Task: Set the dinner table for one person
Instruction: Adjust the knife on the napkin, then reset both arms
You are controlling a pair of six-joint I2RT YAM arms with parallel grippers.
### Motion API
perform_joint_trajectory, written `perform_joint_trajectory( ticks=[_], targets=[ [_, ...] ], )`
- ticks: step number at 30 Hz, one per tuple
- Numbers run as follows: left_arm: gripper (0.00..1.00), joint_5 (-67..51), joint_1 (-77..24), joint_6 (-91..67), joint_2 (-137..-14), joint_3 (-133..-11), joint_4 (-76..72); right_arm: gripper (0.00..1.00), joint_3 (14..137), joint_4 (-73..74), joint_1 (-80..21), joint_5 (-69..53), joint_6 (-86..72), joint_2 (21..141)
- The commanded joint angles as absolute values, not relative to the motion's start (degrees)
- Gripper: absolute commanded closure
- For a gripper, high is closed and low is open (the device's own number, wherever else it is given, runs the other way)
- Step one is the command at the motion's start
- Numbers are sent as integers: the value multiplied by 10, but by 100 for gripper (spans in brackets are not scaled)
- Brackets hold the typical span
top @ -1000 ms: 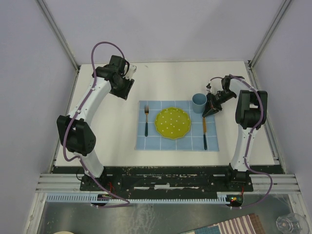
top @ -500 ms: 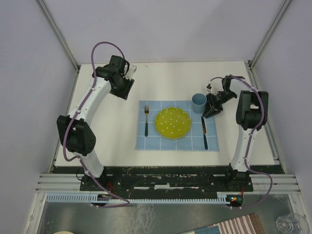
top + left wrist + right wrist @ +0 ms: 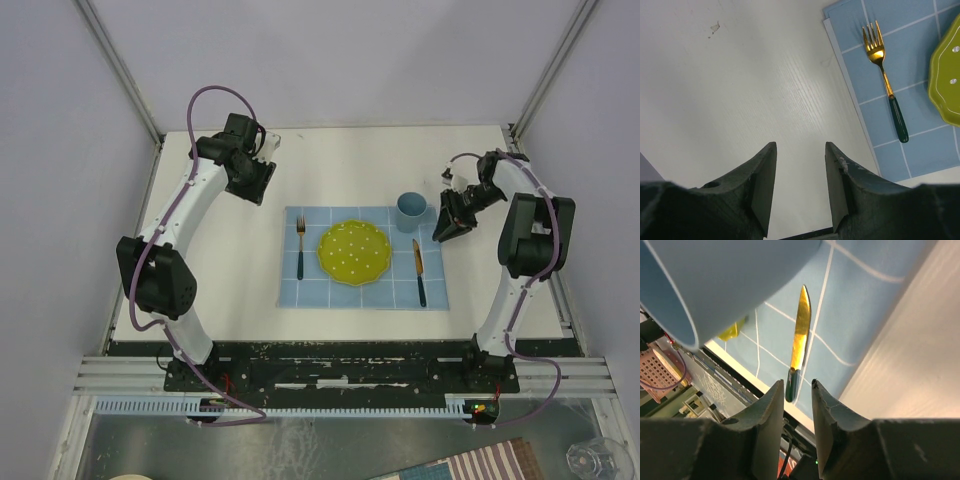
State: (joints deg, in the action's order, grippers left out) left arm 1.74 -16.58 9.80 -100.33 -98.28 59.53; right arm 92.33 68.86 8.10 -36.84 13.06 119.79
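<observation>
Honestly no readable text here. The table (image 3: 350, 165) is plain white, the cloth (image 3: 300, 292) just has a white grid, the plate (image 3: 353, 251) only pale dots; labels on the frame (image 3: 340, 375), if any, look too small.

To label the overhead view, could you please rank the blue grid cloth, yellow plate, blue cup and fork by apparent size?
1. blue grid cloth
2. yellow plate
3. blue cup and fork: unsure, since the fork is longer and the cup wider.
</observation>
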Motion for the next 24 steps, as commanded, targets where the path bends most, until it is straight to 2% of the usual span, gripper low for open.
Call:
perform_joint_trajectory(
  ticks=[1,11,15,20,24],
  targets=[
    [50,5,-164,101,-975,-992,581,64,914,729,94,-358,169,1148],
    [50,15,-163,115,-972,-1000,579,65,983,760,126,-328,174,1122],
    [49,25,-163,115,-965,-974,548,57,1027,772,126,-296,162,1119],
    [47,-46,-163,80,-961,-960,525,50,1074,805,124,-208,181,1100],
    [45,-114,-166,69,-961,-968,533,45,1158,868,117,-139,228,1086]
  ],
)
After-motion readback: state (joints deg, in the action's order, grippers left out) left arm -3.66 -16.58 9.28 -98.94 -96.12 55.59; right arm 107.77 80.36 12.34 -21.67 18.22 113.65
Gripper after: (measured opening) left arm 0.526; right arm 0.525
